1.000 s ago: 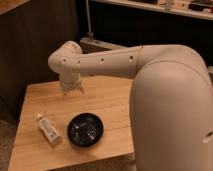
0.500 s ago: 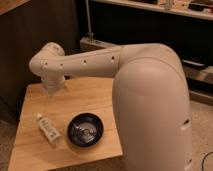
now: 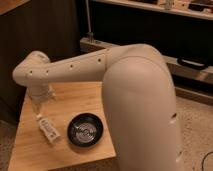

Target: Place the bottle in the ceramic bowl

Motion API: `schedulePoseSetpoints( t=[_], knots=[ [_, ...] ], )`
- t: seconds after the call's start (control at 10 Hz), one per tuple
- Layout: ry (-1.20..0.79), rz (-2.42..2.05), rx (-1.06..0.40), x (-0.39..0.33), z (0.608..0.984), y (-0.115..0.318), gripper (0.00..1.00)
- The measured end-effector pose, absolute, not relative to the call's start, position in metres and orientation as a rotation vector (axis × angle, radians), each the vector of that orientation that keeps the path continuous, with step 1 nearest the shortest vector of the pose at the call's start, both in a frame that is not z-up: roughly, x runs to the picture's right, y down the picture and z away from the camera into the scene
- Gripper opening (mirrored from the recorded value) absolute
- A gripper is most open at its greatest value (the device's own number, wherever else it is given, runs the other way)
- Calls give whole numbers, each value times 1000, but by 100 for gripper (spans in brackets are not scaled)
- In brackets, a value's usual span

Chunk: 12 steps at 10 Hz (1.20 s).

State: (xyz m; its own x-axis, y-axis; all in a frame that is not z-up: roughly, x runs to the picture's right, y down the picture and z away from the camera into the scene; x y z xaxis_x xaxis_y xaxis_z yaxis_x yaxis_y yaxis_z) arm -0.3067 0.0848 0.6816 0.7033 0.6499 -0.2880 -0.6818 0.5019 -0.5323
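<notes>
Bottle point(image 3: 49, 130): flat on table point(image 3: 30, 155); could roll under an off-centre pinch.
Gripper point(image 3: 38, 105): spread, empty, well above its cap end.
Ceramic bowl point(image 3: 85, 131): near; carried bottle might clip rim.

Smooth cream-white arm point(image 3: 75, 67), bulky rounded casing point(image 3: 142, 110), dark dots point(image 3: 73, 65) along it, pale hand point(image 3: 38, 105) at its tip.

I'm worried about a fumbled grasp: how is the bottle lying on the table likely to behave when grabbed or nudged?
Lying on its side on the wooden table, the bottle would probably roll if nudged sideways. It looks like small, slim plastic, so it is likely light and perhaps slippery. The open claw hangs well above its far end.
</notes>
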Motion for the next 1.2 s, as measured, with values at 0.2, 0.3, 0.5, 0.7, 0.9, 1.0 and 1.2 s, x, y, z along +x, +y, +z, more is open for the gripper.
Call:
schedulePoseSetpoints(
  t=[0.2,0.3,0.5,0.7,0.9,1.0,1.2],
  knots=[
    [74,794,-697,-321,678,113,65],
    [77,775,-693,-330,677,129,65],
    [85,748,-675,-337,694,154,65],
    [89,744,-658,-336,714,162,65],
    [95,763,-638,-335,729,156,65],
    [96,776,-628,-335,736,150,65],
    [101,789,-620,-336,746,145,65]
  ],
)
